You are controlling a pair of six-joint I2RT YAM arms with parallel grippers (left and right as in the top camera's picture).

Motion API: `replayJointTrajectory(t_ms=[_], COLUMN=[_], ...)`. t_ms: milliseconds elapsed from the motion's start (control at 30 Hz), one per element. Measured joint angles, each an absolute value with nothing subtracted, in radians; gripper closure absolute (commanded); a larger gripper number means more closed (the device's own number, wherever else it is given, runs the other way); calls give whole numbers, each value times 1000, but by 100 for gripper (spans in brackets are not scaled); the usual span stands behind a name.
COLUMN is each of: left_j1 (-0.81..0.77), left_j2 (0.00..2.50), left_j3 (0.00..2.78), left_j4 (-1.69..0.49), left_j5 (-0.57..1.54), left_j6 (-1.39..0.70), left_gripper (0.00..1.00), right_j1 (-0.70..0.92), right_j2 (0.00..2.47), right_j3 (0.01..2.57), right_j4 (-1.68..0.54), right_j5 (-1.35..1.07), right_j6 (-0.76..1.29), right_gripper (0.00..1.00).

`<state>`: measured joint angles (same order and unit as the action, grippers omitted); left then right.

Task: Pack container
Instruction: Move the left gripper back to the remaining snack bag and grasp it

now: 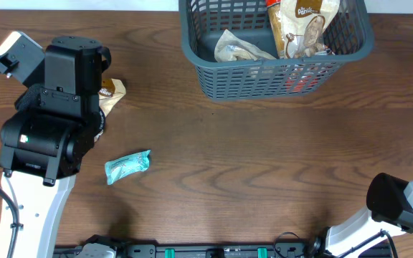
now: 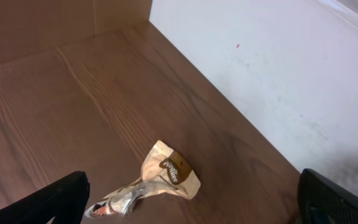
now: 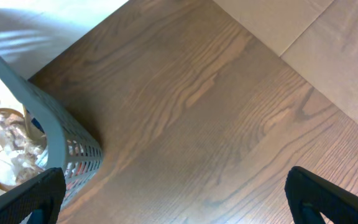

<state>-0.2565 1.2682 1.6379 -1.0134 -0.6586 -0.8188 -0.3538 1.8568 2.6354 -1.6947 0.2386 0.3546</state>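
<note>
Container (image 1: 278,80): dark grey-blue slotted basket, standing upright at the far edge of the table (image 1: 264,179). Already inside are a crumpled pale packet (image 1: 239,49) and a tall beige packet (image 1: 303,25) leaning on its right wall.

- Tan snack packet (image 2: 166,180): lies flat on the wood well to the left of the container, half hidden under the left arm in the overhead view.
- Teal packet (image 1: 127,166): left of the container and nearer the arm bases, apart from the tan one.
- Left gripper (image 2: 191,200): fingers spread wide, holding nothing, above the tan packet and straddling it in its own camera. It is not touching the packet.
- Right gripper (image 3: 176,190): fingers wide apart, empty, just off the container's right-hand corner, over bare wood.

Handling, as judged:
- The container looks stiff and light, with a thick rim. It should stay put and needs no grasp.
- The loose packets look very light, crinkly and soft, with slick film that may slide or buckle.
- The best hold on the tan one is probably across its twisted, narrow end, pinched firmly and lifted clear of the rim.
</note>
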Motion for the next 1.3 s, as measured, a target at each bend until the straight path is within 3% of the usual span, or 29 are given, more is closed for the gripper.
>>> replayJointTrajectory(t_ms=[300,333,800,1033,1300], left_j1=[-218,-204,48,144,141], left_j2=[1299,1317,1660,1750,1869], left_j3=[1638,1638,1638,1638,1638], left_j4=[-1005,-986,-1075,-1114,-1114], left_j5=[-656,-639,-178,-86,2], left_j6=[-754,-708,-228,-103,-4], left_gripper=[5,1,0,1,1], right_j1=[-356,-356,-356,-356,-356], right_j2=[1857,1857,1857,1857,1857], right_j3=[2635,2635,2635,2635,2635], right_j4=[-1695,-1695,-1695,-1695,-1695], right_j5=[189,180,149,149,149], right_j6=[355,355,355,355,355], right_gripper=[1,1,1,1,1])
